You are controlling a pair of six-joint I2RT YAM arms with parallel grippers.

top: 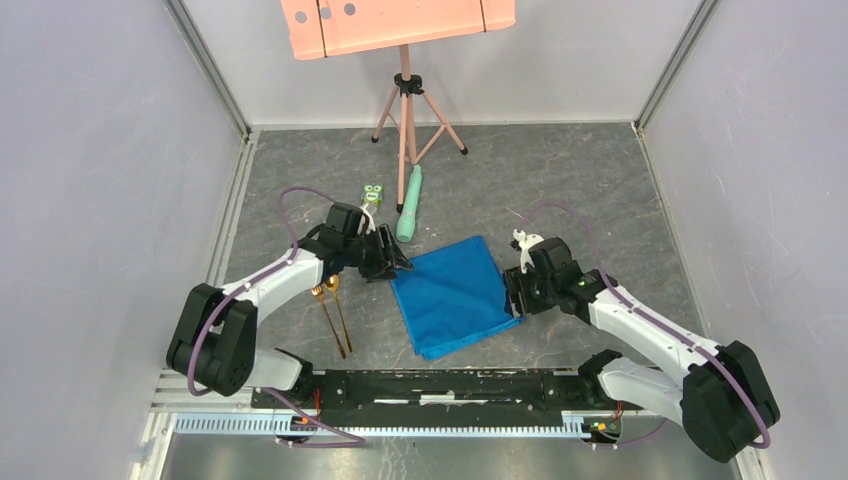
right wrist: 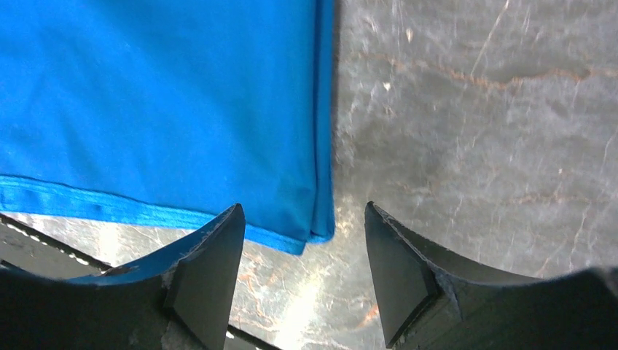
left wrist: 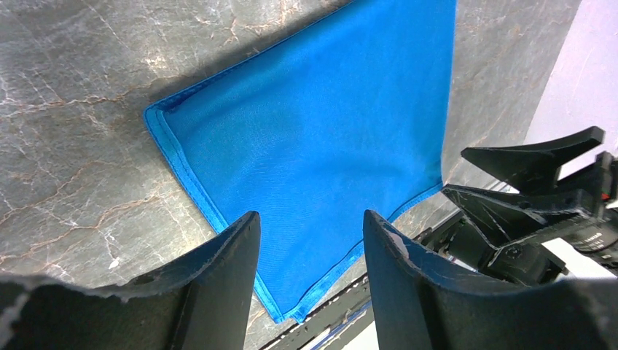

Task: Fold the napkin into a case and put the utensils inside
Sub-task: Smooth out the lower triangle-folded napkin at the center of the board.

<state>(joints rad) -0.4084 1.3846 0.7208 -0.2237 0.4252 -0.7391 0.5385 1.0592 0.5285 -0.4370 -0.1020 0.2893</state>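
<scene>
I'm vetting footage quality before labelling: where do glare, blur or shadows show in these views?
Top view: even light, sharp, only soft shadows by the napkin. Left wrist: napkin crisp, the left tool soft up close. Right wrist: bright glare on the table by the right tool, marble slightly smeared.

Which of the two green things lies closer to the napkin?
The pale green tube: long and slim, its near end lies just off the far edge of the blue napkin. The small green toy sits farther left and farther back.

Bright, even light; sharp, glare-flecked tabletop.
</scene>
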